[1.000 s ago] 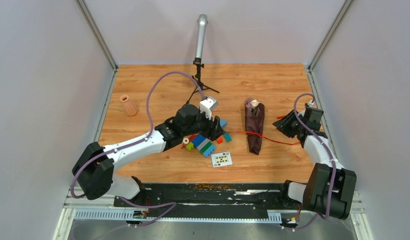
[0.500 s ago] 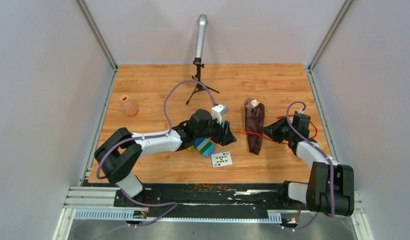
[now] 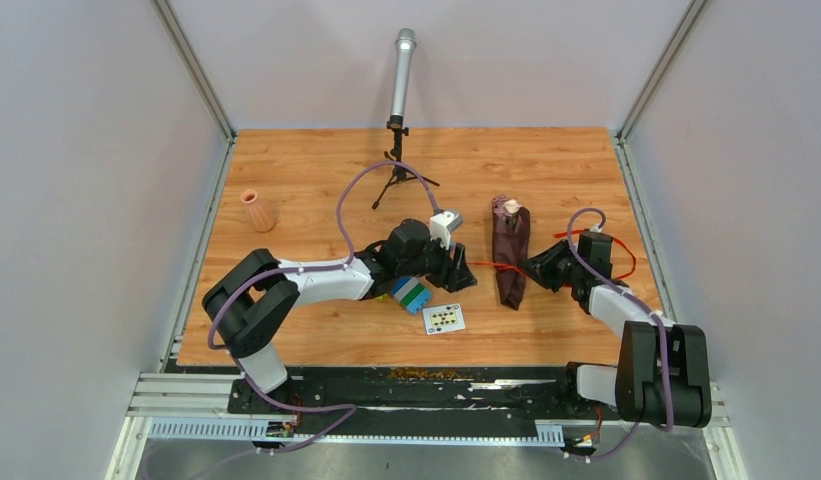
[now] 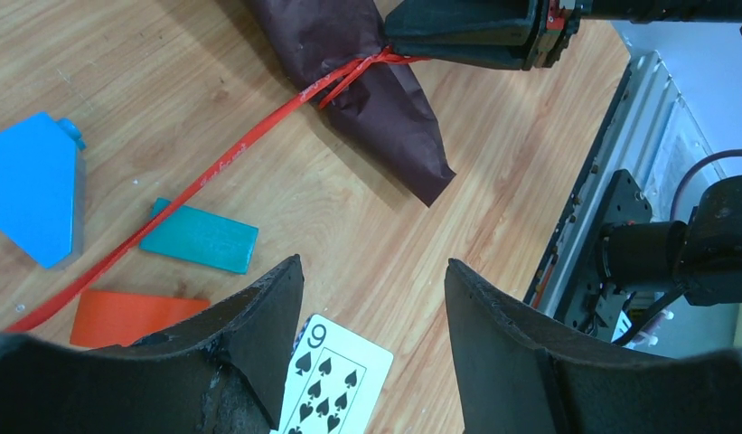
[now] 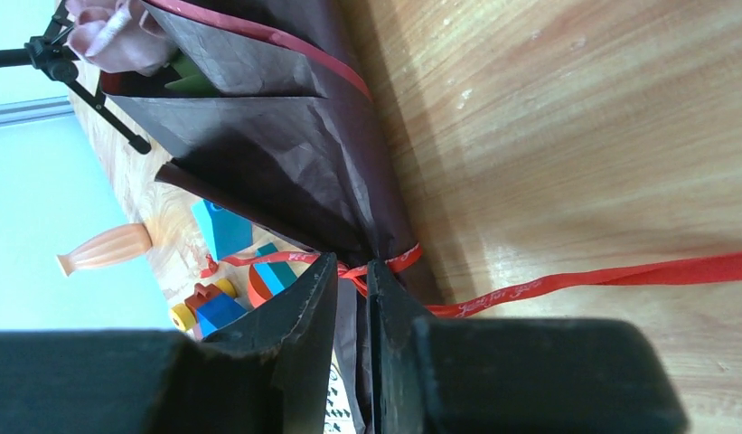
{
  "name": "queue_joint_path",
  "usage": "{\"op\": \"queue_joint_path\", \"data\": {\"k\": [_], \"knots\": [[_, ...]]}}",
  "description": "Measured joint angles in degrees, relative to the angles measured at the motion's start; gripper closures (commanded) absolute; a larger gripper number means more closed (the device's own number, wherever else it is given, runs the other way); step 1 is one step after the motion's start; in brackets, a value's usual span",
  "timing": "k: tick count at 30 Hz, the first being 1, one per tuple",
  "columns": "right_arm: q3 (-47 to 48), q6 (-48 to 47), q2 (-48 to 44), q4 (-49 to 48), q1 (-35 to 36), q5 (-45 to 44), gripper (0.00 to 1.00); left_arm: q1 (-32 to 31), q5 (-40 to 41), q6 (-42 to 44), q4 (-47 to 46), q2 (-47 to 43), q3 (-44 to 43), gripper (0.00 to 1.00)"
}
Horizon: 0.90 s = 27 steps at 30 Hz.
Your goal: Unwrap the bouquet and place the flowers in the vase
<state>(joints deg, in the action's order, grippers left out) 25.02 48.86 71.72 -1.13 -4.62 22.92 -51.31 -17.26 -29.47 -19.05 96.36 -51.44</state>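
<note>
Pinching the red ribbon [image 4: 249, 140] right where it is knotted around the waist of the bouquet [image 3: 509, 262], the right gripper [image 3: 532, 268] has its jaws nearly together on the knot. Whether a fold of the maroon paper is caught with it cannot be told. The left gripper [image 3: 466, 277] hangs wide open and empty just left of the bundle, low over the ribbon's loose tail, a playing card [image 3: 444, 318] and some toy blocks [image 3: 411, 293]. The bouquet lies flat on the right half of the tabletop [image 3: 316, 170], roughly midway between far and near edges. Its long axis runs far to near, with the open mouth and the flowers [image 3: 506, 206] pointing at the far edge and the tapered tip at the near edge. The vase [image 3: 256, 210] stands upright near the left edge, well apart from it. The likely trouble is that nothing pins the bundle down, so a tug on the knot would probably drag or spin the whole cone instead of loosening the tie. If paper is in the grip it may tear. The tail lies among the blocks and could snag or sweep them, and a sharp pull toward the right edge could shake the stems out of the mouth.
</note>
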Motion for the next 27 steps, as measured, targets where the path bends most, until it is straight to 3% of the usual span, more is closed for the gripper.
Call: {"op": "queue_joint_path", "data": {"k": [11, 27], "knots": [[-0.66, 1.99, -0.66, -0.04, 0.26, -2.05, 0.79, 0.0, -0.39, -0.52, -0.57, 2.75, -1.86, 0.34], [-2.4, 5.27, -0.11, -1.81, 1.95, -3.63, 0.78, -0.85, -1.73, -8.94, -6.51, 12.68, -5.73, 0.28]]}}
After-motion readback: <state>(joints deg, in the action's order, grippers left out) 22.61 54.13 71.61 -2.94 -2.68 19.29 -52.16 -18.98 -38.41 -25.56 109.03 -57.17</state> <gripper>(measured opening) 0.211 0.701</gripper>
